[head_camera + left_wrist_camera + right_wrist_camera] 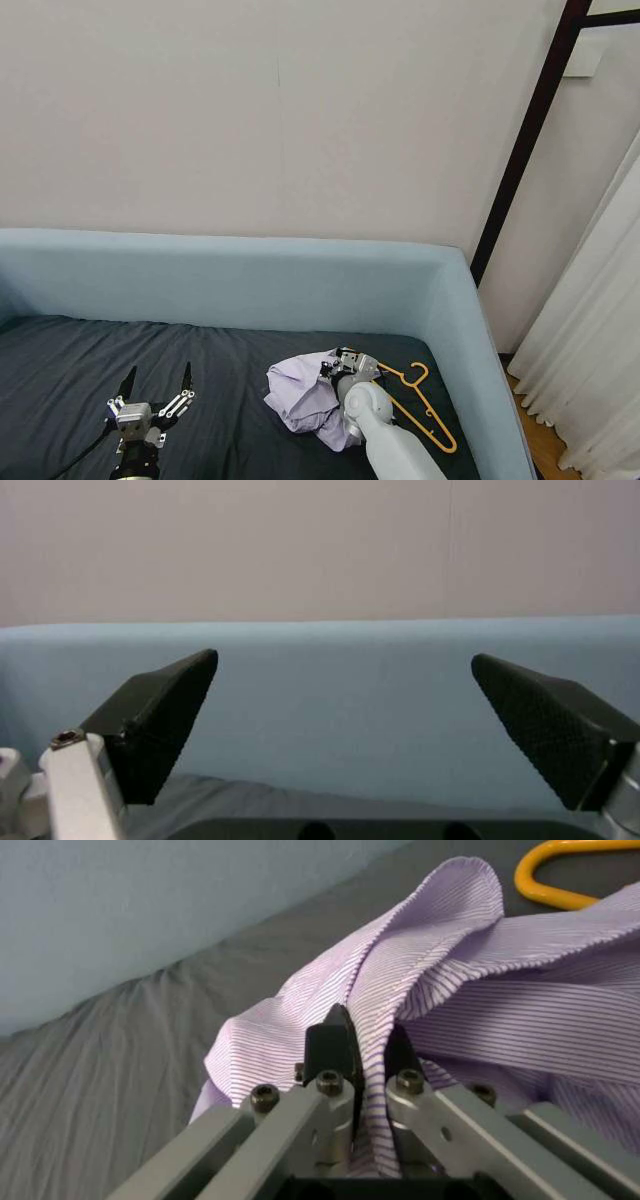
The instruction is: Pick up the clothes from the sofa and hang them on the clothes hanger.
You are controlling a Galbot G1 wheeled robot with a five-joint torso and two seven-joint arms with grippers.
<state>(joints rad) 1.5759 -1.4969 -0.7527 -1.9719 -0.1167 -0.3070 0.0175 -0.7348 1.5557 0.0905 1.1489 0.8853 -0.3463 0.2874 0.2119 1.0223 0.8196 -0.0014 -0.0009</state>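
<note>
**Right tool [367, 1039] pinching the striped shirt [300, 395]**

The right tool's fingers are drawn almost together on a raised fold of the lilac striped shirt, with the cloth caught between them. The shirt itself lies crumpled in a heap on the dark seat cushion of the sofa [60, 365], and the right arm reaches down onto it from the near side. An orange hanger [430, 410] lies flat just beside the shirt, on the robot's right. One end of it seems to touch the cloth, though the arm hides the meeting point. Well apart from the shirt, on the robot's left, the left tool [158, 382] hangs above the seat with its fingers spread wide and nothing between them. Behind the shirt rises the sofa's pale blue backrest.
</note>
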